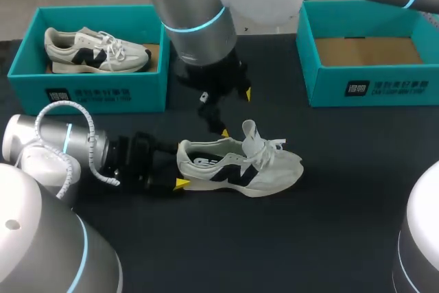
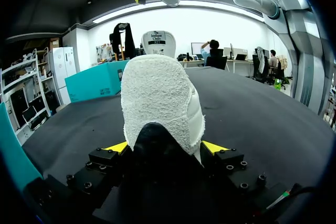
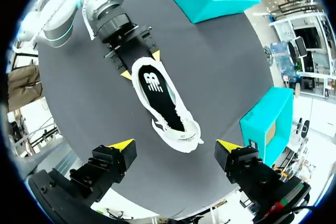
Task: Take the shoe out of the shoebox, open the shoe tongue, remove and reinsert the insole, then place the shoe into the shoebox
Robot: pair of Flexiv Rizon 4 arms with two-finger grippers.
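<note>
Locating the shoe [image 1: 240,166]: where does it lie, and what has hold of it? (Student)

It stands on its sole on the bench [image 1: 343,204], between the empty box [image 1: 370,87] and the other box [image 1: 89,90], and is in neither. Its long axis runs across the bench, with the heel toward my left arm and the toe toward the empty box. The left end effector [image 2: 166,148] has both fingers pressed against the heel, one on each side. (Tutor)

And the right end effector [image 3: 174,145]? (Student)

It hangs directly above the shoe, fingers spread wide, holding nothing. The shoe's opening faces up at it, showing the dark insole [image 3: 160,95] and the tongue [image 1: 248,130] standing up. The right arm is therefore the better placed for the tongue and insole, probably by a straight descent. The bench is dark and matte, and the other box holds a second shoe [image 1: 96,49]. (Tutor)
</note>
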